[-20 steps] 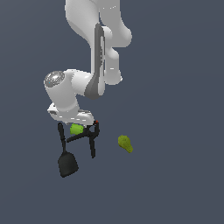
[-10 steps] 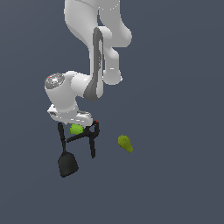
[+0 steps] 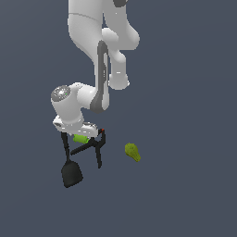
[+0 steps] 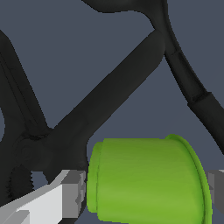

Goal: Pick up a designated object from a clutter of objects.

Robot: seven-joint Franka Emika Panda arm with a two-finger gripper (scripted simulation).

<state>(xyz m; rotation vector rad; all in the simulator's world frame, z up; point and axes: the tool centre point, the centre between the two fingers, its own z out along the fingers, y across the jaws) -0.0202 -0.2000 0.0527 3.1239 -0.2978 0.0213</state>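
The designated object (image 4: 146, 175), a small bright green stubby cylinder with a flared rim, lies on its side and shows low in the wrist view. My gripper (image 4: 146, 188) is shut on it, one grey finger (image 4: 72, 192) against its base and the other finger (image 4: 216, 181) against its rim. In the exterior view the designated object (image 3: 82, 139) shows just under the white hand, and the gripper (image 3: 81, 135) is mostly hidden by that hand. It sits among the clutter of objects, right by the black clamp (image 3: 92, 147).
The black clamp (image 4: 122, 87) crosses in front of the cylinder, its red tip (image 3: 102, 131) beside the hand. A black spatula (image 3: 71, 173) lies toward the exterior view's left, blade nearest the camera. A yellow-green pear-shaped object (image 3: 133, 152) lies apart toward the exterior view's right.
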